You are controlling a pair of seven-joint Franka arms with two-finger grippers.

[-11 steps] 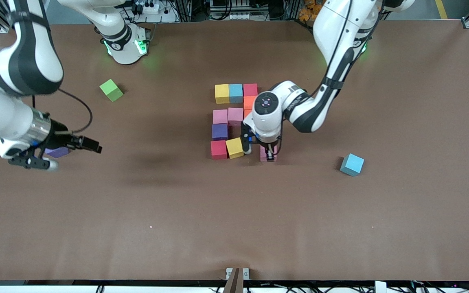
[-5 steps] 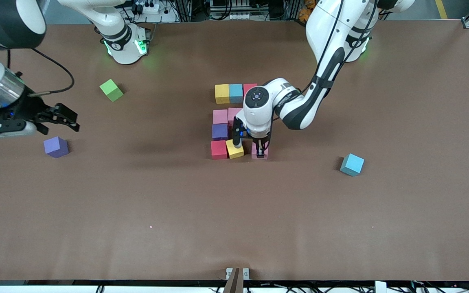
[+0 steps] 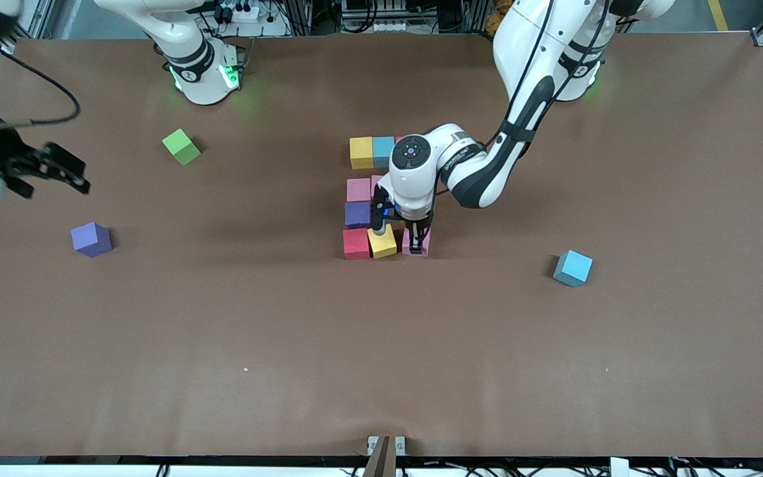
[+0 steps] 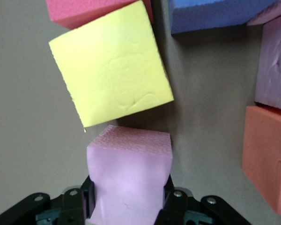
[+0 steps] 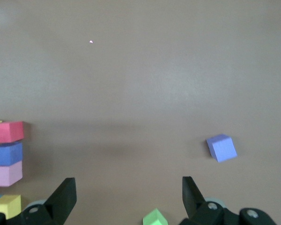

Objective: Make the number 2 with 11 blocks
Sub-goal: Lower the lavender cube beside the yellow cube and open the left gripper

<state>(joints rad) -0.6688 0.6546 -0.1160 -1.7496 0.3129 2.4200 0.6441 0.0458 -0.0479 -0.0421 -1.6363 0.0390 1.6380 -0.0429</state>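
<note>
The left hand (image 3: 417,240) is down at the near end of the block cluster, its fingers pinching a pink block (image 3: 416,244) that sits on the desk (image 3: 381,344). Just beside that hand, toward the right arm's end, lies a yellow block (image 3: 382,241), turned slightly askew and about touching the pink one at a corner; a red block (image 3: 356,243) comes next in the same row. Farther from the camera than this row, a purple block (image 3: 357,214) and another pink block (image 3: 358,189) climb toward a yellow block (image 3: 361,152) and a light blue block (image 3: 383,152) in the top row of the number 2. In the left wrist view an orange block (image 4: 267,157) shows beside the held one. The right hand (image 3: 50,169), fingers spread and holding nothing, hangs over the desk at the right arm's end, with a loose purple cube (image 3: 91,239) near it and a lime-green cube (image 3: 181,146) farther off.
</note>
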